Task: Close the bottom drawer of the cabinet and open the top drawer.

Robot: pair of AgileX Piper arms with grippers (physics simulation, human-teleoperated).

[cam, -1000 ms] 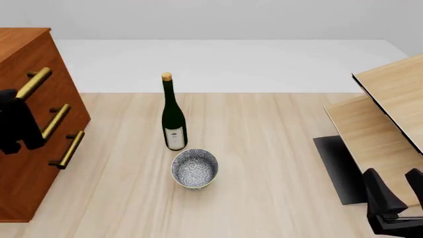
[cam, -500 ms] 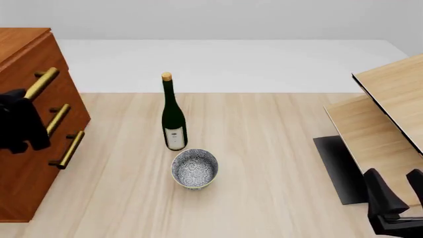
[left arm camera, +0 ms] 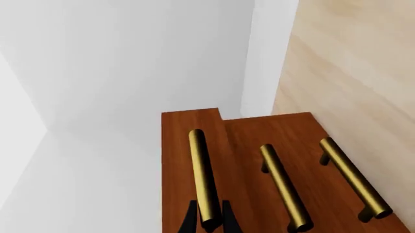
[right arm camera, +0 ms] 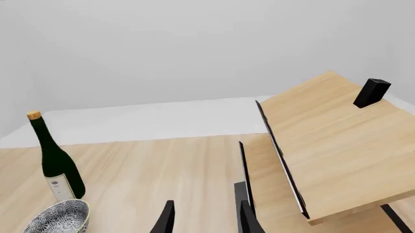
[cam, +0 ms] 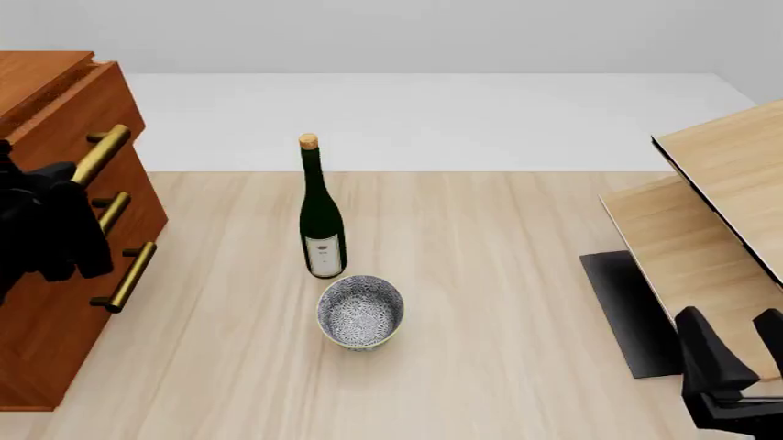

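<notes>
The cabinet [cam: 37, 78] stands at the table's left edge. Its top drawer [cam: 95, 110] juts out a little beyond the two below. My left gripper [cam: 68, 197] is shut on the top drawer's brass handle [left arm camera: 201, 174], with one black finger [left arm camera: 188, 221] on each side of the bar's near end. The bottom drawer [cam: 80, 335] sits flush with the middle one, and its handle [cam: 127, 275] is free. My right gripper [cam: 734, 353] hangs open at the near right, far from the cabinet, with nothing between its fingers [right arm camera: 167, 216].
A dark green wine bottle [cam: 322, 215] stands mid-table with a speckled bowl [cam: 359, 312] just in front of it. Pale wooden shelf boards [cam: 722, 211] on a black base [cam: 626, 307] fill the right side. A small black block [right arm camera: 371, 92] rests on the upper board.
The top drawer has slid out to the right, its handle held in my left gripper, which moved right with it. The right arm has barely moved.
</notes>
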